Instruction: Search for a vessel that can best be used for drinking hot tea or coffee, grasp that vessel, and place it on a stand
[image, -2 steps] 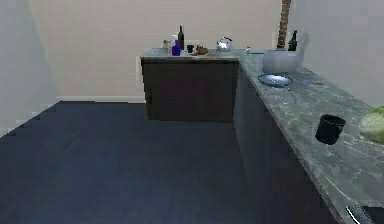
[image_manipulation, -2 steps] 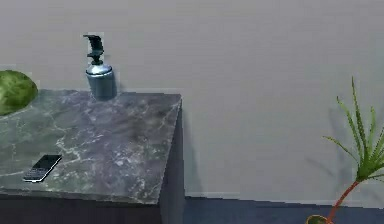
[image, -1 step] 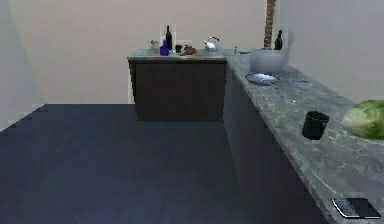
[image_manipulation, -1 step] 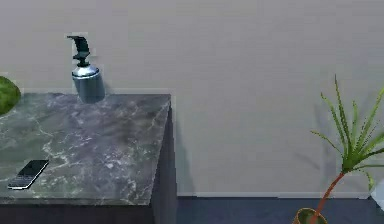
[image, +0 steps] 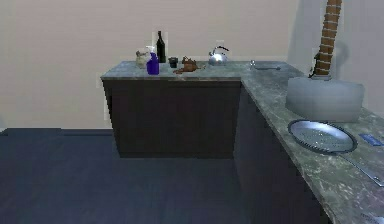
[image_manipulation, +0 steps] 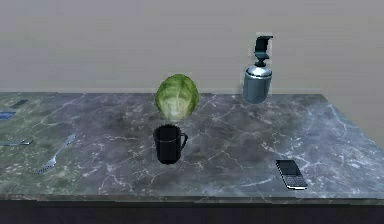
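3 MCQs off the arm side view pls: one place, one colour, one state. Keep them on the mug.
1. Where is the mug relative to the green leafy head?
A) just in front of it B) on top of it C) far off to its right
2. The mug's colour?
A) white B) black C) red
3. How does the mug sit?
A) on its side B) upright on the counter C) stacked on a plate

1 A: it stands just below the head in the picture.
2 B: dark all over.
3 B: rim up, handle out sideways.

Black mug (image_manipulation: 169, 145), upright, on grey counter (image_manipulation: 250, 140)
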